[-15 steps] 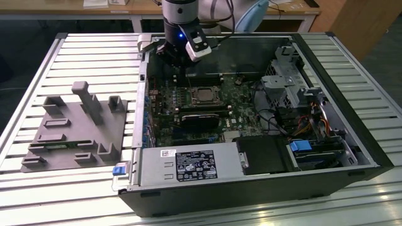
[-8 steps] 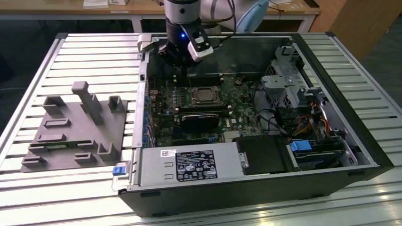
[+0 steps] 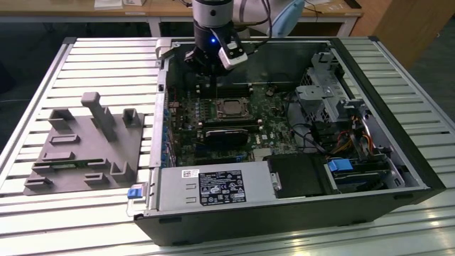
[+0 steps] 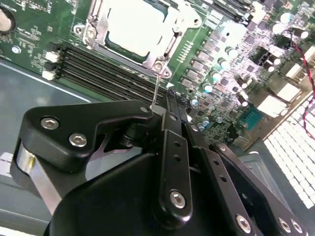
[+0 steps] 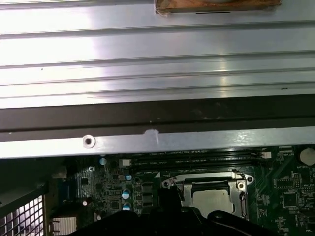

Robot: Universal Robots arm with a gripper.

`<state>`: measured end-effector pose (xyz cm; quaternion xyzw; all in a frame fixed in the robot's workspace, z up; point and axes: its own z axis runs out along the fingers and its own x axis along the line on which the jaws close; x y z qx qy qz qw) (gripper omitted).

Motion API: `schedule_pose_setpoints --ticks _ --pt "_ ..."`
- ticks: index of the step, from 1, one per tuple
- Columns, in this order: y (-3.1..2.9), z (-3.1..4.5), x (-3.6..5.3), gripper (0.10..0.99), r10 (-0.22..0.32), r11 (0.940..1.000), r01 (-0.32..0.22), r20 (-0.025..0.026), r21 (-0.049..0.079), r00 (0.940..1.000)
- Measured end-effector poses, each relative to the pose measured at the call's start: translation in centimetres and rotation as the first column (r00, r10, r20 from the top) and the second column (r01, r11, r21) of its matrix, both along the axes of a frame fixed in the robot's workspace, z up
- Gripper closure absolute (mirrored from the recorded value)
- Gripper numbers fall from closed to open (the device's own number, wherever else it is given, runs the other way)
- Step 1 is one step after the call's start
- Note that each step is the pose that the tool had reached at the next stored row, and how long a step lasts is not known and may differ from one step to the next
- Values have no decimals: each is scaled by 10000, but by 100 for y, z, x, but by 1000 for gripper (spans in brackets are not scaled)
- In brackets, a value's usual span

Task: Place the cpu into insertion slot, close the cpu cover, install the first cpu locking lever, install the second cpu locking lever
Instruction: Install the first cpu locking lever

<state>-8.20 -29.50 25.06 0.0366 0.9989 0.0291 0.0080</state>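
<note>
Currently the cpu [image 4: 133, 24] is seen seated in the insertion slot [image 4: 121, 49], with the cpu cover [image 4: 97, 32] lying flat around it. The hand [image 4: 174, 101] is closed, tips together, just beside a thin upright locking lever [image 4: 155, 88]; contact cannot be confirmed. The lever is judged to be springy, slippery steel wire, best taken near its free end. Room is limited by the memory slots [image 4: 108, 73] beside the socket and by the case wall [image 3: 160, 106]. Above, it is open.
</note>
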Motion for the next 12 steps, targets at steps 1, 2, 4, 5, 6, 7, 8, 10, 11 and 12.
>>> schedule_pose_setpoints --ticks 1,2,4,5,6,7,8,10,11,12 --pt "0 -1 17 969 0 10000 0 -1 0 10000" --pt "0 -2 34 969 -1 10000 1 -1 -1 10000" --pt "0 -4 69 969 -2 10000 2 -1 0 10000" --pt "0 -5 89 969 -1 10000 1 -1 0 10000" --pt "0 -6 114 969 0 10000 0 -3 0 10000" --pt "0 -7 140 969 0 10000 0 -5 0 10000" --pt "0 -8 166 969 -2 10000 2 -6 1 10000" --pt "0 -9 216 969 0 10000 0 -7 0 10000" --pt "0 -10 238 969 0 10000 0 -7 0 10000" --pt "0 -11 248 969 0 10000 0 -7 0 10000"
